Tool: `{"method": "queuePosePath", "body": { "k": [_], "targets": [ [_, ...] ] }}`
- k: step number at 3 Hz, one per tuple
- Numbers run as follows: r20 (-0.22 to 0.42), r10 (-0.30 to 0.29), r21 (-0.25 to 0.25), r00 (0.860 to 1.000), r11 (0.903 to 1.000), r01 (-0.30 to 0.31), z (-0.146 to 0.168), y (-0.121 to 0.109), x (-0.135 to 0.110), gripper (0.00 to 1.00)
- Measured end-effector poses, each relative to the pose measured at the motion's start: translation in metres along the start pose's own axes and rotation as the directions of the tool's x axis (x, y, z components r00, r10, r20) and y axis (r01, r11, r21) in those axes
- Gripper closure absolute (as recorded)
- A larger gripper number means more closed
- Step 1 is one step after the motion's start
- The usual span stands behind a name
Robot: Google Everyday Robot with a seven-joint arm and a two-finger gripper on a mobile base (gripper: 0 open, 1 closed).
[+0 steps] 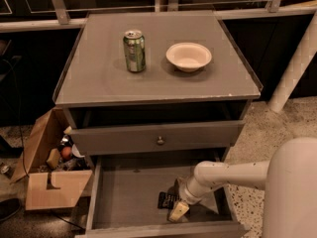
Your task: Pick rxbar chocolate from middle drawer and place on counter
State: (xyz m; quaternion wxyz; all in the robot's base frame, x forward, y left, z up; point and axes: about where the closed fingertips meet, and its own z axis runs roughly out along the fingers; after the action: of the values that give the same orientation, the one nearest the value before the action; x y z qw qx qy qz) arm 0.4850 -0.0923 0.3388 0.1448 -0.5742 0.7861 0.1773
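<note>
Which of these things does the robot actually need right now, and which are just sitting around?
Needed: gripper, down in the open drawer; black snack bar next to it; counter top.
Lying about: green can and bowl on that top; cardboard box.
</note>
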Motion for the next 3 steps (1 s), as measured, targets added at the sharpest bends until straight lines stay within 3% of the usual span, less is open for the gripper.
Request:
{"method": "queuePosePath", "body": {
  "k": [3],
  "targets": [
    [0.0,0.0,0.0,1.0,1.0,0.0,0.0001,0.0001,0.0,0.89]
  ]
}}
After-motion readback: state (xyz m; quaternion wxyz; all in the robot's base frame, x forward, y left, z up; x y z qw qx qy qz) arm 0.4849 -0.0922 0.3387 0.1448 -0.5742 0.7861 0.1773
